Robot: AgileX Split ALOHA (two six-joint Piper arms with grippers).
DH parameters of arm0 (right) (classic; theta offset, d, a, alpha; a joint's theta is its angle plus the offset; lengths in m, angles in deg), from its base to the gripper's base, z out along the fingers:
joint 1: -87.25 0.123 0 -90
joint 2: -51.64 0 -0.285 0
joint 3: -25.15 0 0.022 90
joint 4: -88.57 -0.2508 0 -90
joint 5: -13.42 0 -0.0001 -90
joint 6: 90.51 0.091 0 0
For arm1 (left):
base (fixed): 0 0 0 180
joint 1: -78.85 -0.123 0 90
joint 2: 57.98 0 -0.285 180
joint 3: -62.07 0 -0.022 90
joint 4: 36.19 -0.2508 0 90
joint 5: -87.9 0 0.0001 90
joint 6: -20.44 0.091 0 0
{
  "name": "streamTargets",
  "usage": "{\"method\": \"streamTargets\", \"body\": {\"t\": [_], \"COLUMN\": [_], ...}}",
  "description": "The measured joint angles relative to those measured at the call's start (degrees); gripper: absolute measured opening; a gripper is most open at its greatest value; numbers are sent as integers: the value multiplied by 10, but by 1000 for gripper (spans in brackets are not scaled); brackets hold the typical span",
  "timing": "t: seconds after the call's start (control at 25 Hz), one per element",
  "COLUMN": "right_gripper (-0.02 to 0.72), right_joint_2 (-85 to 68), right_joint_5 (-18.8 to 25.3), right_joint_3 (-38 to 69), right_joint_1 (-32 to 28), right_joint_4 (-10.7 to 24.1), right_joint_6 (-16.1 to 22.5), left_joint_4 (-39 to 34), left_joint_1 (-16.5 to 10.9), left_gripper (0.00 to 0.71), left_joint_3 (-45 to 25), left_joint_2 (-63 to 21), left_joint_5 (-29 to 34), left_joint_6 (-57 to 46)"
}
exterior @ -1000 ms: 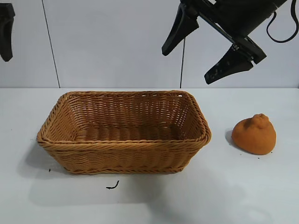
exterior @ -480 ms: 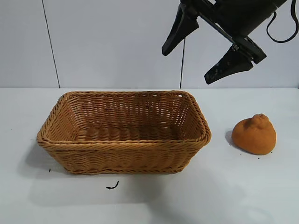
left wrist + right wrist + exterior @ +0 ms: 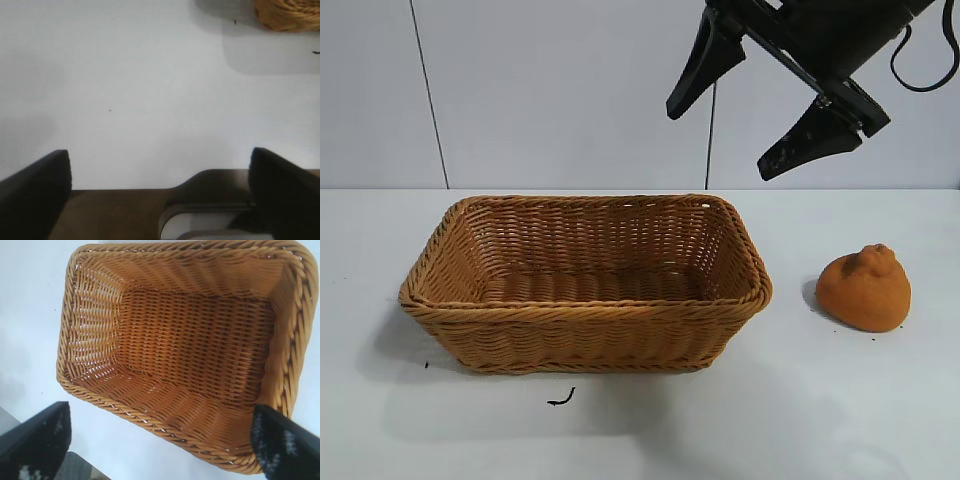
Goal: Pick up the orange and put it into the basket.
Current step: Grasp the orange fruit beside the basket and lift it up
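orange (image 3: 864,289): on the table (image 3: 880,400), right of the basket, apart from it; knobby top points up, slightly away from the camera; wider than tall, broad side lying left-right
basket (image 3: 585,285): table centre, upright, nothing inside; long axis left-right in the exterior view
right gripper (image 3: 745,122): high over the basket's right end, tilted down, jaws spread wide, holding nothing; its wrist view looks into the basket
left gripper (image 3: 160,180): out of the exterior view; over bare table near a basket corner, jaws wide apart, holding nothing
black scrap (image 3: 560,398): on the table just in front of the basket
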Motion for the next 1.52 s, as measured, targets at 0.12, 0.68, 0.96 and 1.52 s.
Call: {"method": "streamTargets", "body": {"t": [0.12, 0.68, 0.96, 1.52], "right_gripper": [696, 696, 696, 696], "right_joint_2": [0, 0, 0, 71], "right_joint_5": [0, 9, 43, 89], "right_joint_3": [0, -22, -98, -103], "right_joint_1": [0, -11, -98, -133], "right_joint_4": [0, 102, 185, 274], "right_joint_6": [0, 36, 92, 94], "left_joint_4": [2, 2, 2, 2], "left_joint_1": [0, 0, 0, 0], "left_gripper": [692, 692, 692, 692], "left_joint_3": [-3, -3, -3, -3], "left_joint_2": [-65, -248, -248, -248], "left_joint_5": [-3, -3, -3, -3], "left_joint_6": [0, 0, 0, 0]}}
